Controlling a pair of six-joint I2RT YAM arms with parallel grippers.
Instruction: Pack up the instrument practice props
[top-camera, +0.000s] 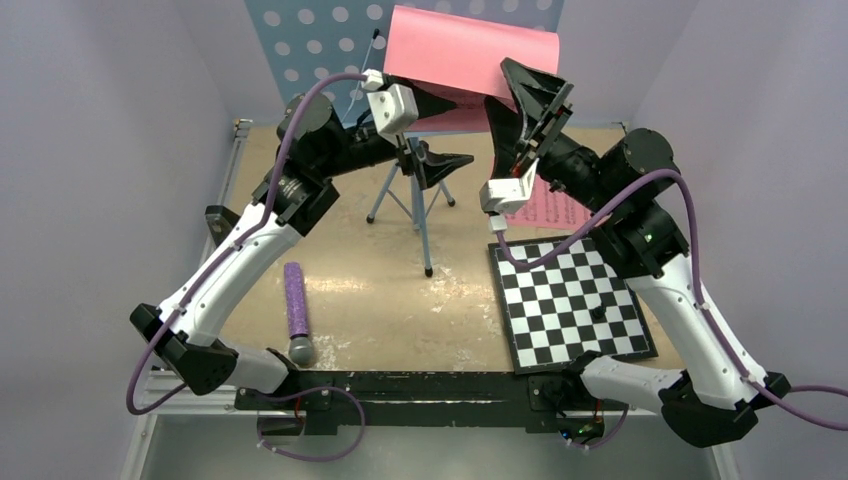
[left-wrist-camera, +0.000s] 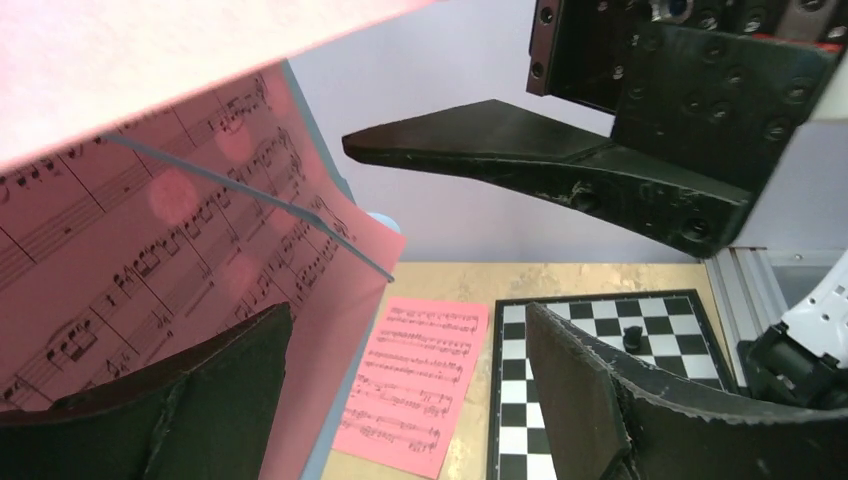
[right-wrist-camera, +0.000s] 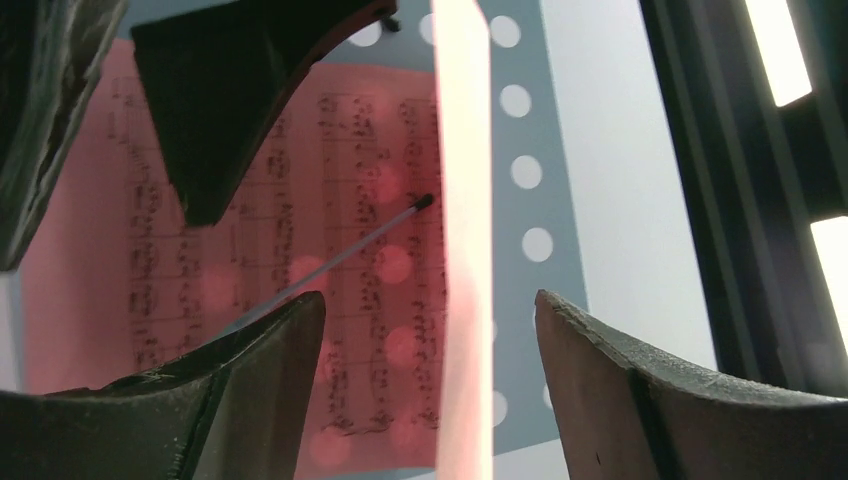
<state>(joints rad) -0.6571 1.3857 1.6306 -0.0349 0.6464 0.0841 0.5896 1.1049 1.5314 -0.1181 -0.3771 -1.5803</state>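
my arms (top-camera: 232, 262), white shells and black joints, purple cables (top-camera: 335, 80) on each; chunky matte-black wedge fingers (left-wrist-camera: 590, 400)

Worktop (top-camera: 370, 300) middle open
Music stand (top-camera: 420, 215) blocks far centre; checkered board (top-camera: 570, 300) fills near-right corner; purple microphone (top-camera: 296, 300) lies near-left.

Robotics lab test cell, not a lived-in room.
Two white-and-black robot arms, left (top-camera: 235, 260) and right (top-camera: 700, 320), bolted to a black base rail (top-camera: 420, 385) at the edge of a scuffed tan tabletop (top-camera: 370, 290). Bare lilac walls (top-camera: 100, 150) box it in. Aluminium frame rail (left-wrist-camera: 745, 280), loose purple cables (top-camera: 815, 420). Staged props: light-blue perforated music stand (top-camera: 310, 45), black-and-white checkered board (top-camera: 570, 300).
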